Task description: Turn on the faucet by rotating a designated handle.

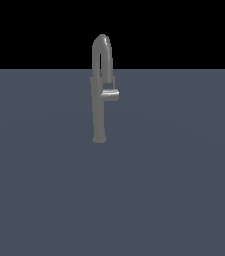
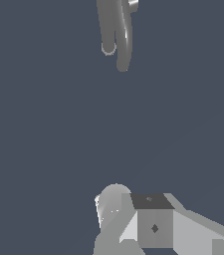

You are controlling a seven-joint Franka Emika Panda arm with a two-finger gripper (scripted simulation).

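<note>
Standing upright on the plain blue-grey desk (image 1: 44,200), the tall slim matte grey metal faucet (image 1: 100,110) carries its short stubby grey handle (image 1: 110,94) toward the exterior view's right. The gripper's state cannot be told. The arched spout could be struck instead if the approach is misjudged.

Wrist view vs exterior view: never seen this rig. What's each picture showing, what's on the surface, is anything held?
Both are simulator renders of one moment. The exterior view is from a camera off the arm: a tall grey faucet stands upright on a flat blue-grey surface, its stubby handle sticking out toward the exterior view's right. No arm shows there. The wrist view is from a camera on the robot's wrist: the pale blocky shapes are parts of the gripper, and the faucet shows far off, well apart from it. Its fingertips are not clearly shown, so I cannot tell open or shut. Nothing appears to be held.
</note>
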